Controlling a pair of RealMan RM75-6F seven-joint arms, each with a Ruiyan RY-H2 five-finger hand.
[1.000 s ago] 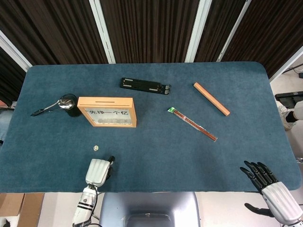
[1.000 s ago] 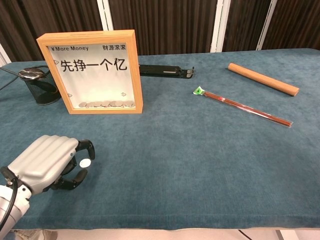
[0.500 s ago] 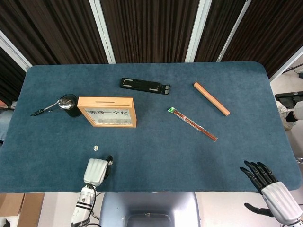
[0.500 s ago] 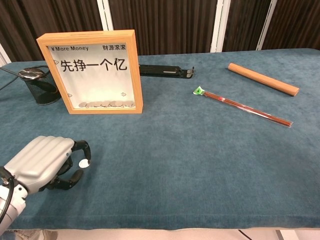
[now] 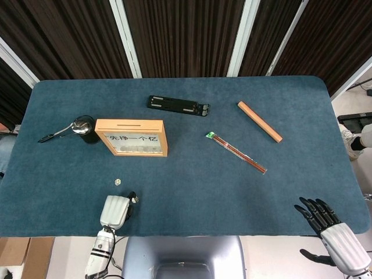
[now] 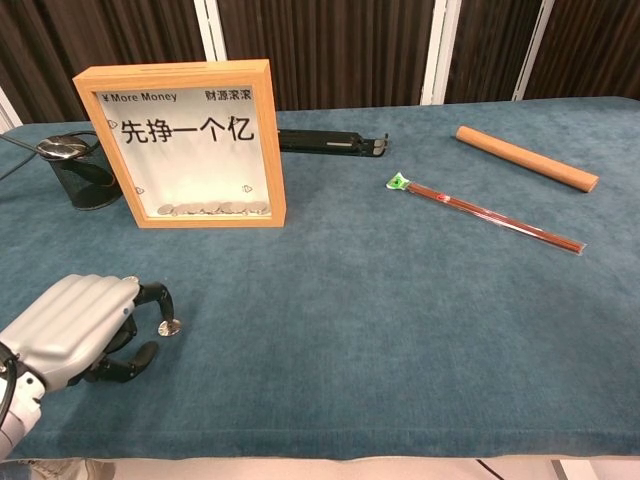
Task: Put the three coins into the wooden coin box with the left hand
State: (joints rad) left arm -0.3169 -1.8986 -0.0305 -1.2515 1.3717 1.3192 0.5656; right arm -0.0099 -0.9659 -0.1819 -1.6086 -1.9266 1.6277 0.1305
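Since a second ago the left hand point(image 6: 75, 325) has drawn back toward the near table edge and sunk lower; the coin at its fingertips sits low at the cloth, as it did then. All else is unmoved.

Coins, loose: two in sight. One coin point(image 6: 168, 327) is at the tip of a curled dark finger point(image 6: 155, 295) of the left hand; whether it is pinched or merely touched against the cloth cannot be told from either view. A second coin point(image 5: 117, 182) lies alone on the cloth, between the hand and the box. A third is not made out.

Box point(image 5: 131, 137): one, a wooden frame with a clear front, upright, left of centre, slot in the top edge, a row of coins along its bottom inside.

Left hand: one, knuckles up, fingers curled in and down, resting at the near left edge of the table point(image 5: 192, 174).

Right hand point(image 5: 331, 226): one, off the near right corner, fingers spread apart, holding nothing.

Other items, one each: black cup point(image 5: 87, 129) with a spoon point(image 5: 61, 132) across it, just left of the box; black bar point(image 5: 178, 105) behind the box; wooden rod point(image 5: 259, 121) at far right; packet of red sticks point(image 5: 236, 152) near the rod.
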